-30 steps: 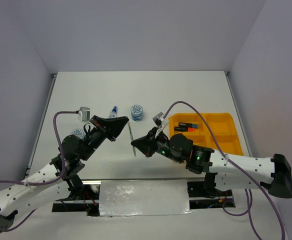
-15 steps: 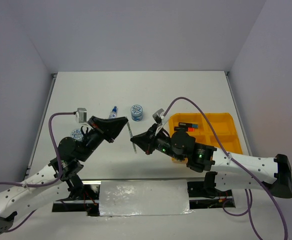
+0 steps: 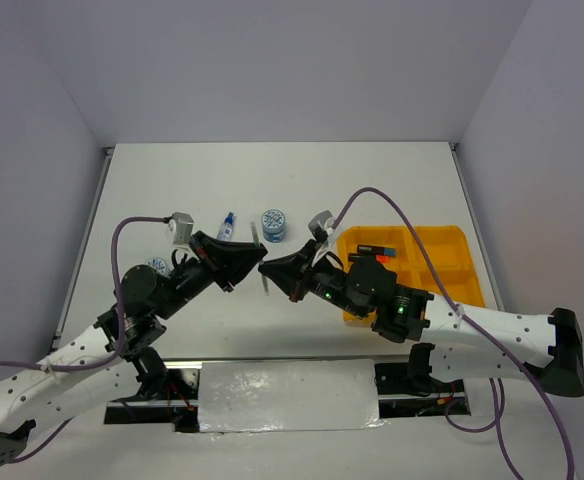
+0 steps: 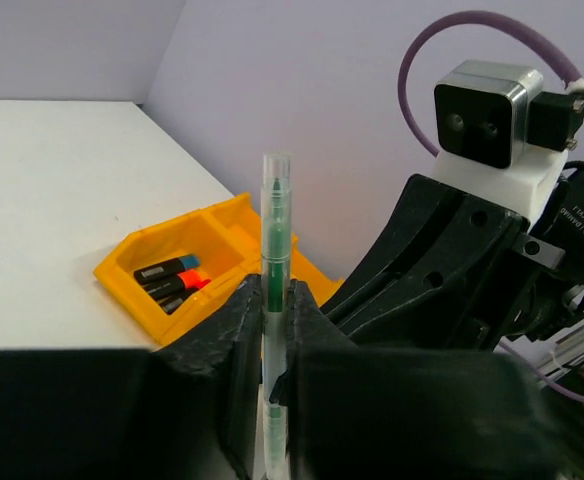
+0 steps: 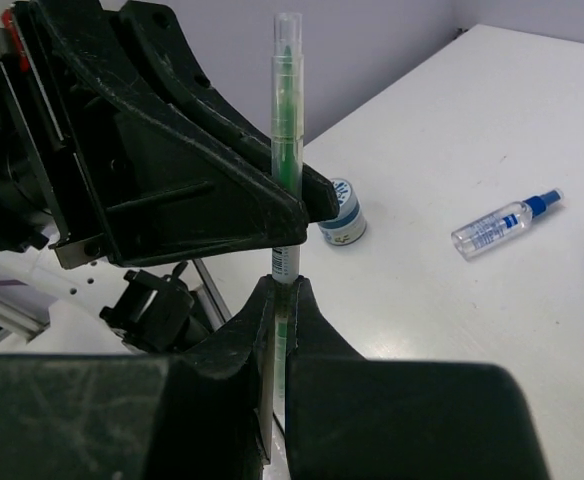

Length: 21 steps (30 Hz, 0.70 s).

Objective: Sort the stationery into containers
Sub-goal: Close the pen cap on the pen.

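Observation:
A thin green pen (image 3: 256, 238) hangs above the table between the two arms, standing on end in both wrist views. My left gripper (image 3: 261, 266) comes in from the left, and its jaws press the pen (image 4: 276, 230) on both sides. From the right, my right gripper (image 3: 270, 274) is shut on the lower part of the same pen (image 5: 288, 120). The orange-yellow tray (image 3: 454, 272) lies on the right. Its far-left compartment holds black highlighters (image 3: 372, 252) with blue and orange caps.
A blue-capped clear bottle (image 3: 227, 225) and a round blue-white pot (image 3: 273, 224) lie behind the grippers. Another pot (image 3: 155, 266) sits by the left arm. The tray's other compartments (image 3: 442, 245) look bare.
My left gripper is now closer to the right gripper's tip. The pen now stands between both pairs of jaws, slightly farther from the near edge.

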### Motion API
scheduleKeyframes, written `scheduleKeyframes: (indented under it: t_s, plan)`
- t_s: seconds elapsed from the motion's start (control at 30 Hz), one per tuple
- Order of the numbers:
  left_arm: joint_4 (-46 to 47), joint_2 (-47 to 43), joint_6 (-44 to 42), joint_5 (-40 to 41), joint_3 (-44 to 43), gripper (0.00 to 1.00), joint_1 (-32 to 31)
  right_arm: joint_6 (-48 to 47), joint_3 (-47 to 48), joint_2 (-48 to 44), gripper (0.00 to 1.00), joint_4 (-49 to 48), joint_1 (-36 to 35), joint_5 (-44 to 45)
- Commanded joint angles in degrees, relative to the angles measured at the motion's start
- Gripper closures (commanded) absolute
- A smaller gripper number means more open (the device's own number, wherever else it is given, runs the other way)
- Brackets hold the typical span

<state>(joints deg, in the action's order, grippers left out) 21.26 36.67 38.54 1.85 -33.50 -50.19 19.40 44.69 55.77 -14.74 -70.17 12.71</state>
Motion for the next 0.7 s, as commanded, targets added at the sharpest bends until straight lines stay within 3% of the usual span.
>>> scheduleKeyframes:
  t_s: [0.0, 0.03, 0.07, 0.13, 0.2, 0.27, 0.33, 0.4, 0.43, 0.5, 0.57, 0.6, 0.67]
  plan:
    - [-0.69, -0.28, -2.86, -3.16, -2.27, 0.85, -0.25, -1.64, 4.44, 0.39, 1.00, -4.07, 0.03, -0.75]
    - [-0.95, -0.37, -3.21, -3.69, -2.45, 0.97, -0.25, -1.73, 4.36, 0.57, 1.00, -4.15, 0.03, -1.28]
    - [-1.21, -0.28, -3.65, -5.00, -2.71, 1.00, -0.25, -1.82, 4.27, 0.66, 1.00, -4.33, 0.03, -1.63]
    - [-1.31, -0.28, -5.23, -6.85, -3.33, 1.00, -0.25, -2.08, 4.09, 0.74, 0.89, -4.42, 0.03, -3.04]
    - [0.45, -1.15, -6.37, -10.35, -2.81, 1.00, -0.25, -2.26, 4.09, 1.18, 0.67, -4.68, 0.30, -5.84]
    - [3.25, -1.86, -6.64, -12.04, -2.10, 1.00, -0.25, -1.82, 4.71, 1.80, 0.65, -4.51, 0.82, -7.87]
    - [5.10, -2.56, -6.29, -13.53, -1.14, 1.00, -0.34, -1.73, 5.15, 2.59, 0.69, -4.94, 1.00, -8.75]
    - [6.60, -2.74, -5.85, -13.89, -0.69, 1.00, -0.25, -1.47, 6.02, 3.03, 0.78, -4.95, 1.00, -9.81]
    - [6.95, -2.65, -5.85, -14.06, -0.69, 1.00, -0.25, -1.47, 6.37, 3.47, 0.92, -4.51, 1.09, -9.98]
    - [5.73, -2.48, -6.11, -13.02, -1.13, 1.00, -0.25, -1.47, 6.82, 3.47, 1.00, -4.24, 1.09, -10.16]
    - [4.94, -2.83, -6.55, -12.14, -1.74, 0.89, -0.25, -1.21, 6.29, 2.95, 1.00, -4.68, 1.09, -10.16]
    - [3.89, -3.00, -6.73, -10.65, -2.01, 0.67, -0.25, -1.12, 5.68, 2.51, 1.00, -5.03, 1.09, -9.99]
    - [2.57, -3.44, -7.51, -8.71, -3.15, 0.40, -0.25, -1.03, 5.15, 2.24, 1.00, -4.95, 1.09, -9.99]
